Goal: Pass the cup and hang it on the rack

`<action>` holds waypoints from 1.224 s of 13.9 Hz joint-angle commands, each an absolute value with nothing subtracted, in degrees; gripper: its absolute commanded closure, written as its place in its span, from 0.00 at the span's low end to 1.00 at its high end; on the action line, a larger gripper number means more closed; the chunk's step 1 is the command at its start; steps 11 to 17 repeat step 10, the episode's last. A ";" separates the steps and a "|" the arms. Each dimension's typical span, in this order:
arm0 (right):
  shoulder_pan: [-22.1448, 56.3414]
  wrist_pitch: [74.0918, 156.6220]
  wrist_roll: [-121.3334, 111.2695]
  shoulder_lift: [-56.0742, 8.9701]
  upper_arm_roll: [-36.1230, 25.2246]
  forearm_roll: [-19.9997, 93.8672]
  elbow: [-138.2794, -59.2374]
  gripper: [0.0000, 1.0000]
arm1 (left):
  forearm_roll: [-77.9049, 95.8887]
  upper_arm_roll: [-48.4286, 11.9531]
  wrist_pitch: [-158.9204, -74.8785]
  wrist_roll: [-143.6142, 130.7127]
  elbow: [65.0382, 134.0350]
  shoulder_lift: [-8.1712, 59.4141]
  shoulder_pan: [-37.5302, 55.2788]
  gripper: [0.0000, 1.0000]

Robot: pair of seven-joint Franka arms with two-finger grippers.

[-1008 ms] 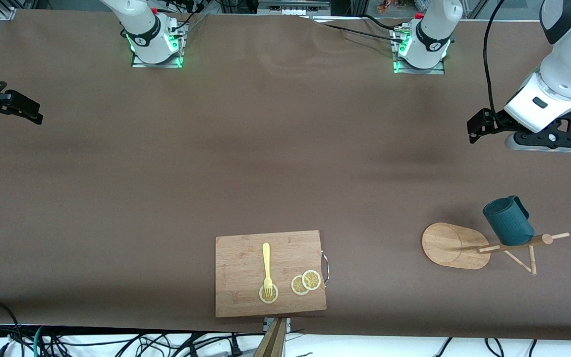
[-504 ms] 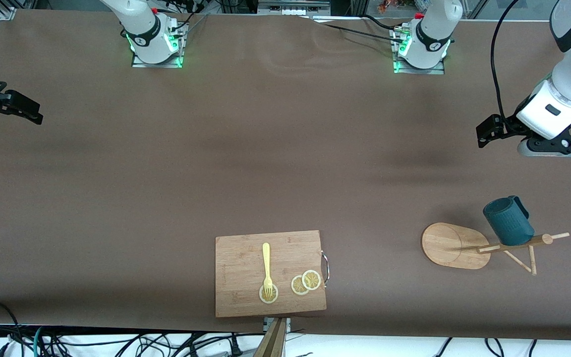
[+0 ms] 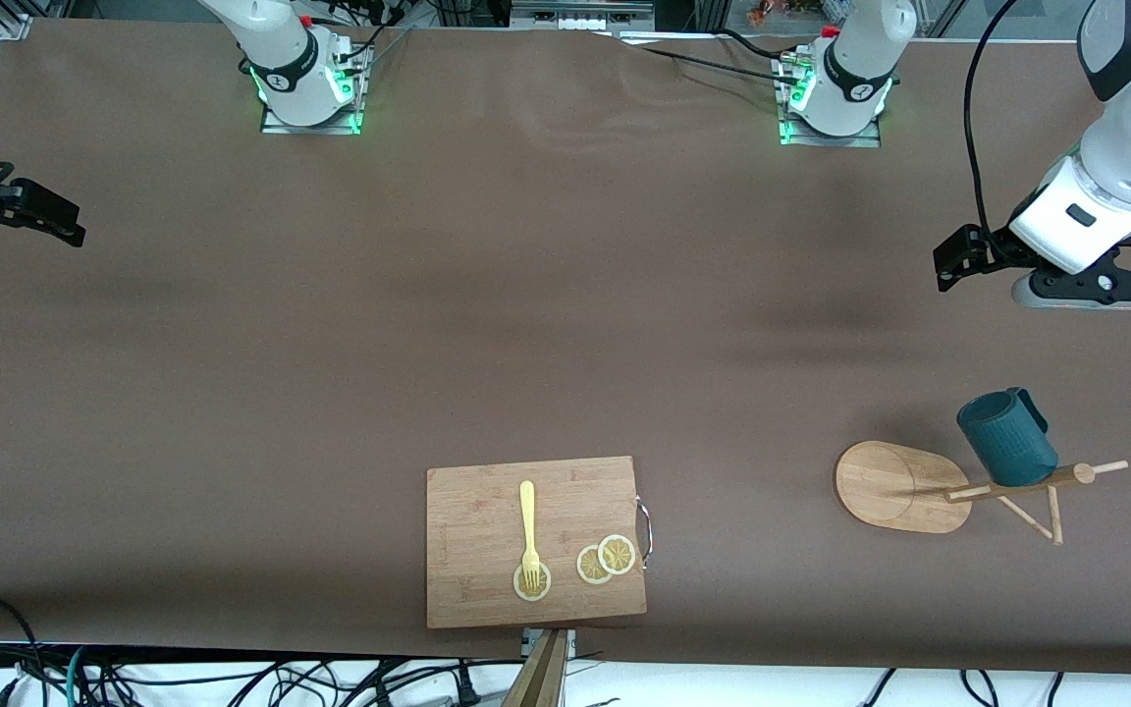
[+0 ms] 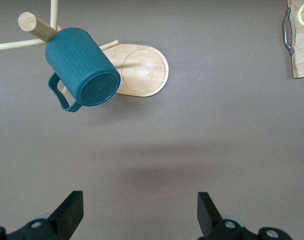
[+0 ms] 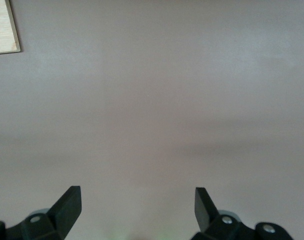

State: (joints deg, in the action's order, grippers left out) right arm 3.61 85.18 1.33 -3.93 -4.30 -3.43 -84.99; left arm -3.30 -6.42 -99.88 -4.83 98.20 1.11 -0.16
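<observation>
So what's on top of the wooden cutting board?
On the cutting board lie a yellow fork and three lemon slices. The fork's tines rest on one slice, hiding part of it.

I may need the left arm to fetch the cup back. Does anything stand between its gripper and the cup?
Nothing visible. The open left gripper is over bare table. The cup hangs on the rack, which the wrist view shows unobstructed.

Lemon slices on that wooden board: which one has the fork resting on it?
The lone lemon slice under the yellow fork's prongs, nearest the front edge of the cutting board. The other two slices overlap each other near the board's metal handle, untouched.
</observation>
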 commanded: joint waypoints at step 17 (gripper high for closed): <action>2.64 85.43 0.35 -3.96 -3.60 -3.69 -84.73 0.00 | -4.04 -3.87 -100.37 -4.13 98.61 0.70 2.29 0.00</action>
